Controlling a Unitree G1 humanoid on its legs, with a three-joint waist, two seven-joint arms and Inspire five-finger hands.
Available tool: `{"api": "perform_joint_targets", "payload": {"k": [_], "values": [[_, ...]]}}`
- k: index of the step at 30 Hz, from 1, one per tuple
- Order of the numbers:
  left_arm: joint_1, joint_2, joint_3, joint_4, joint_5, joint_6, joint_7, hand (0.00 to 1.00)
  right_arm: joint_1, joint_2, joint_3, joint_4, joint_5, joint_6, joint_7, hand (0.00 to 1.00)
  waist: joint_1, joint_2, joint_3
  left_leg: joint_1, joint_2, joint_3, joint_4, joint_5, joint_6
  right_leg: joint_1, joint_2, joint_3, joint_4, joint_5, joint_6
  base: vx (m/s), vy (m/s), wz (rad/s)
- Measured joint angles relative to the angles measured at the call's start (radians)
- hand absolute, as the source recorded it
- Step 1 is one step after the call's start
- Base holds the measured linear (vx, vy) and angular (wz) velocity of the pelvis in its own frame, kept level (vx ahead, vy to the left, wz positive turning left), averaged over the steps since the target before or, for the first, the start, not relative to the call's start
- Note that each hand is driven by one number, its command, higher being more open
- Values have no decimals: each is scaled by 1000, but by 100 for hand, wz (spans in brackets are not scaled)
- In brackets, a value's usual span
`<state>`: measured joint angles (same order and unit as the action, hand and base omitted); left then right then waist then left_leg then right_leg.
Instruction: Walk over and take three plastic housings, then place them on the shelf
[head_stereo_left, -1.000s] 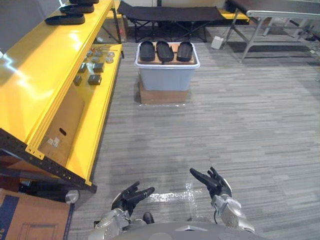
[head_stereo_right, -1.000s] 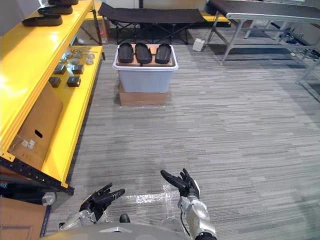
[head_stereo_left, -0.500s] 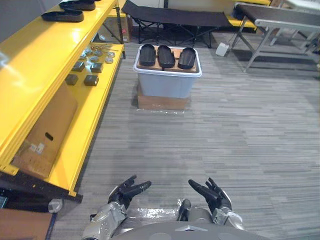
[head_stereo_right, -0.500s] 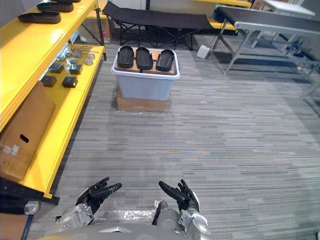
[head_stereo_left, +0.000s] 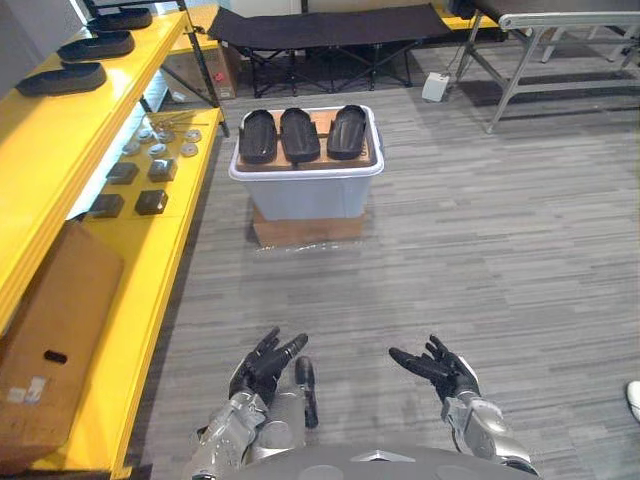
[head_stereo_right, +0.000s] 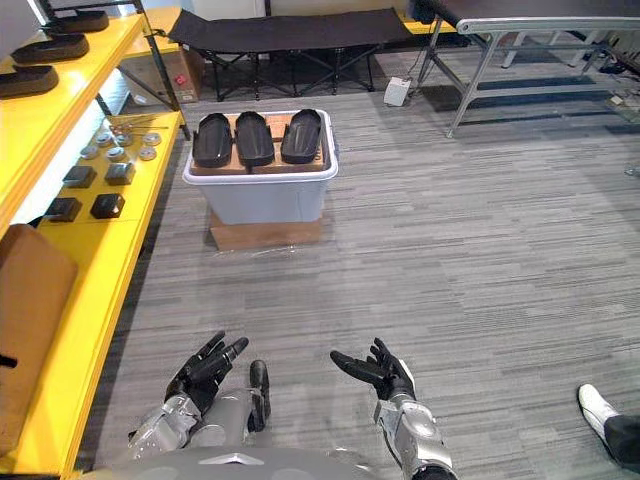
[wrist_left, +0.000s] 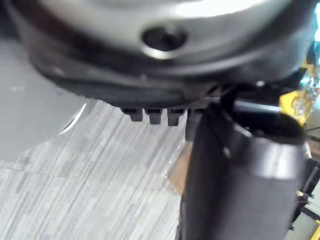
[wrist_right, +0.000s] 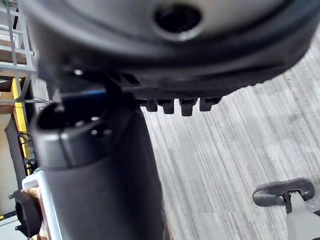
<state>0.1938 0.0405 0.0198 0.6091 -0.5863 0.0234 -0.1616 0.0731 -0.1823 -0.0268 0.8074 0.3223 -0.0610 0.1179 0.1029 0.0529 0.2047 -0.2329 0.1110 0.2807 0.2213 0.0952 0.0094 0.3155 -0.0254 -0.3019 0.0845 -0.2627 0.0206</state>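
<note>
3 plastic housings in row across grey bin top; L hand & R hand fingers spread, empty.

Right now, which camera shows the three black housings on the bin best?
Left eye view: all three housings lie whole atop the bin. Right eye view likewise; right wrist view glimpses one dark edge.

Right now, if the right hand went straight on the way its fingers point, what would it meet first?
The right hand points forward and leftward over bare floor; depth is unclear, so what it would meet first can't be told.
</note>
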Motion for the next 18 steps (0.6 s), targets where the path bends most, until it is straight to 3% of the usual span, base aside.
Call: {"api": "perform_joint_targets", "payload": {"k": [1, 2, 3, 4, 6, 7, 8, 9, 11, 13, 14, 15, 16, 18], "values": [[-6, 19, 10, -3, 2, 1, -5, 100, 0, 18, 1, 12, 0, 0, 0, 100, 2, -44, -2, 0, -29, 27, 32, -36, 29, -3, -39, -1, 42, -46, -3, 411, 173, 11], [-10, 29, 17, -1, 2, 2, -6, 100, 1, 28, 1, 17, 1, 0, -1, 100, 1, -69, -4, -1, -49, 35, 47, -60, 33, -11, -62, -3, 79, -64, -7, 429, 130, 20], [-20, 34, 34, 20, 8, 2, 1, 100, -3, 36, 0, 32, 3, -4, -1, 100, -3, -97, -12, 7, -81, 37, 43, -86, 52, -64, -115, 0, 224, -58, 9, 469, 140, 24], [-28, 36, 39, 45, 15, 2, 7, 100, -8, 39, 0, 49, 9, -10, -2, 100, -3, -104, -9, 29, -107, 30, 33, -104, 71, -161, -172, 6, 458, -32, 54, 465, 158, 27], [-26, 50, 39, 50, 22, 5, 12, 100, -11, 58, 2, 77, 12, -15, -6, 100, -9, -122, -1, 77, -144, 16, 28, -154, 82, -307, -261, 47, 789, 54, 173, 461, 150, 31], [-25, 53, 37, 50, 21, 5, 23, 100, -11, 72, 2, 96, 4, -15, -12, 100, -9, -122, 3, 127, -156, 5, 20, -175, 77, -365, -296, 46, 897, 32, 136, 476, 107, 26], [-19, 51, 33, 50, 20, 4, 27, 100, -10, 76, 4, 98, -2, -16, -13, 100, -10, -113, 6, 156, -156, -1, 14, -183, 80, -380, -303, 33, 908, 19, 114, 466, 75, 23], [-4, 51, 23, 47, 7, 5, 28, 100, -3, 78, 20, 98, -1, -27, -15, 100, -21, -94, 8, 207, -152, -20, 0, -199, 80, -409, -308, -4, 870, -4, 76, 446, 47, 43], [-11, 57, 9, 46, 0, 11, 28, 100, -1, 76, 27, 74, -1, -53, -16, 100, -37, -73, 11, 245, -144, -67, -22, -209, 69, -449, -298, -51, 699, -13, 67, 412, -5, 66], [-46, 62, 6, 49, -1, 27, 28, 100, -8, 71, 17, 69, -1, -66, -17, 100, -50, -50, 24, 254, -112, -129, -15, -230, 55, -498, -256, -29, 493, 5, 89, 313, -89, 78], [-63, 77, 5, 49, -4, 27, 26, 100, -6, 72, 17, 63, 0, -76, -17, 100, -51, -39, 30, 255, -85, -167, 9, -254, 34, -508, -210, 31, 342, 45, 127, 310, -162, 92], [-66, 90, 1, 52, -13, 28, 21, 100, 5, 78, 17, 54, 0, -84, -12, 100, -51, -46, 28, 262, -75, -198, 38, -285, 7, -502, -191, 81, 210, 125, 143, 314, -195, 89], [-66, 98, -5, 54, -19, 28, 19, 100, 12, 82, 17, 49, 0, -84, -9, 100, -49, -52, 29, 268, -73, -211, 51, -304, -5, -500, -189, 98, 180, 168, 142, 407, -377, 76], [-27, 134, 1, 57, -44, 21, 19, 100, 50, 110, 18, 39, -1, -84, 4, 100, -45, -124, -10, 290, -80, -252, 132, -401, -50, -485, -184, 121, 195, 276, 57, 432, -475, 57]]}}
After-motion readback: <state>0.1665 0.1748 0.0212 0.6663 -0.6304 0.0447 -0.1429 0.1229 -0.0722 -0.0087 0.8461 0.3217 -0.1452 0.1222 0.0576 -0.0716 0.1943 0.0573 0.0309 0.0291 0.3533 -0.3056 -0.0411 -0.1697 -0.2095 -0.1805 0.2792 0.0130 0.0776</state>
